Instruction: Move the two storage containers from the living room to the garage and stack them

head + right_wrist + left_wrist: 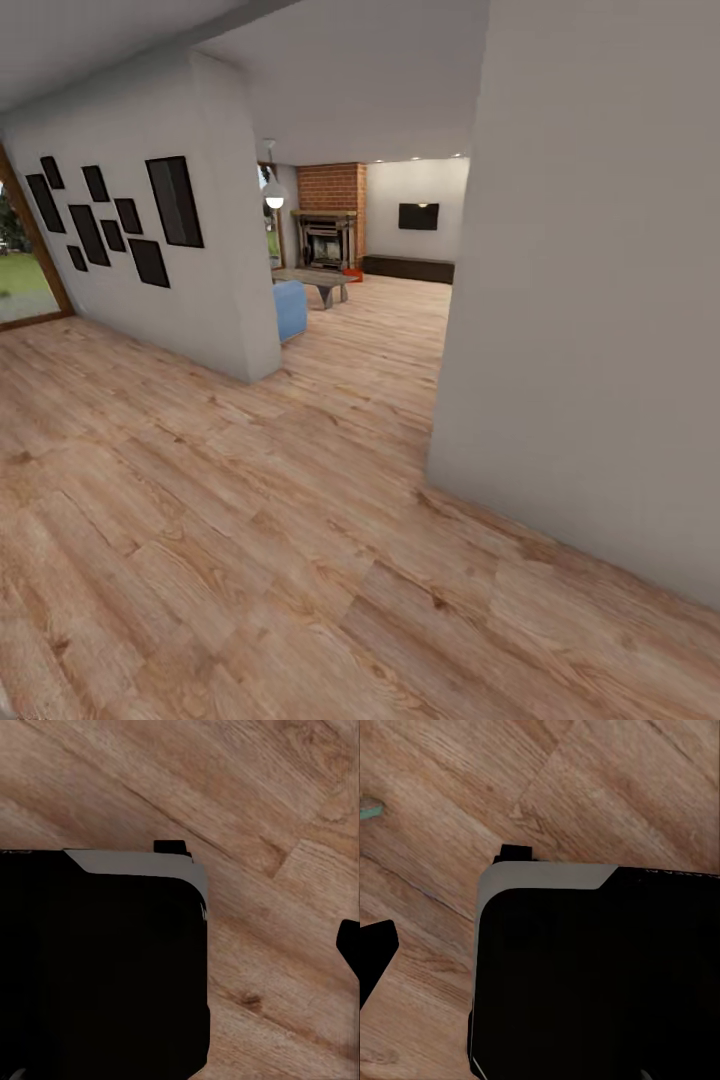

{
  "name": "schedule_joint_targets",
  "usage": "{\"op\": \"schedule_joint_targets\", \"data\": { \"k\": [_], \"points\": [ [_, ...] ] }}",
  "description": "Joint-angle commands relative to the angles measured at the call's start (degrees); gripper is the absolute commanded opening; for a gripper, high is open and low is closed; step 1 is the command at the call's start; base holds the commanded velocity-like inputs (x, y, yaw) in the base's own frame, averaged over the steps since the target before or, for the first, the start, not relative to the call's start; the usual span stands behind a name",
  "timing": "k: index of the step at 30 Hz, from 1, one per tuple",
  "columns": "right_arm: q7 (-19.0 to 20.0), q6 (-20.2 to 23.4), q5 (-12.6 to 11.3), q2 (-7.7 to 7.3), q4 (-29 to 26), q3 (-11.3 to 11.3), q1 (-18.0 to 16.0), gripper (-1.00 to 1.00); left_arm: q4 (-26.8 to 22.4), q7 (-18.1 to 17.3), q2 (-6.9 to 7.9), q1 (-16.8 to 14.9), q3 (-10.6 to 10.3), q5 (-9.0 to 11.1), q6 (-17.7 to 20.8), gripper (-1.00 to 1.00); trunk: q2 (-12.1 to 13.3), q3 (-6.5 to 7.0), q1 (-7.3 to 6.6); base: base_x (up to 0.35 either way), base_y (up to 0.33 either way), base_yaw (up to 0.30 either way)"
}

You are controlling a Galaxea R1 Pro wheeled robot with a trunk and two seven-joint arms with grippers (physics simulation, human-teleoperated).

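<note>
I am in a hallway with light wood plank flooring [250, 520], looking through an opening into the living room. Far inside hang a black wall TV [418, 216] and a long dark low bench [408, 268] beneath it. A small orange-red patch [352, 274] lies on the floor by the fireplace; it is too far away to identify. In the left wrist view one dark fingertip [375, 952] pokes in over the planks. The right wrist view has a dark fingertip [349, 945] at its edge. Nothing is held that I can see.
A white wall with black picture frames [120, 225] bounds the opening on the left, and a big white wall [590, 330] bounds it on the right. Beyond are a light blue sofa [289, 308], a low table [315, 282] and a brick fireplace [330, 215]. My black base [600, 982] shows under both wrists.
</note>
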Motion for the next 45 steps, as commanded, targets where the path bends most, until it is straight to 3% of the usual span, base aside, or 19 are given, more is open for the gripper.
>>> {"op": "schedule_joint_targets", "data": {
  "k": [1, 9, 45],
  "points": [
    [-0.1, -0.3, -0.5, 0.05, 0.2, 0.5, -0.1, 1.0, 0.1, -0.2, 0.01, -0.1, -0.1, 0.6, -0.2, 1.0, 0.0, -0.07, 0.04, 0.322, 0.0, 0.271],
    [-0.1, -0.3, -0.6, -0.01, 0.2, 0.5, -0.1, 1.0, 0.1, -0.2, 0.01, -0.1, -0.1, 0.6, -0.2, 1.0, 0.0, -0.07, 0.04, 0.322, 0.0, 0.22],
    [-0.1, -0.3, -0.5, 0.29, 0.1, 0.6, -0.1, 1.0, 0.1, -0.3, -0.07, -0.1, -0.1, 0.6, 0.0, 1.0, 0.0, -0.07, 0.04, 0.322, 0.0, 0.002]
  ]
}}
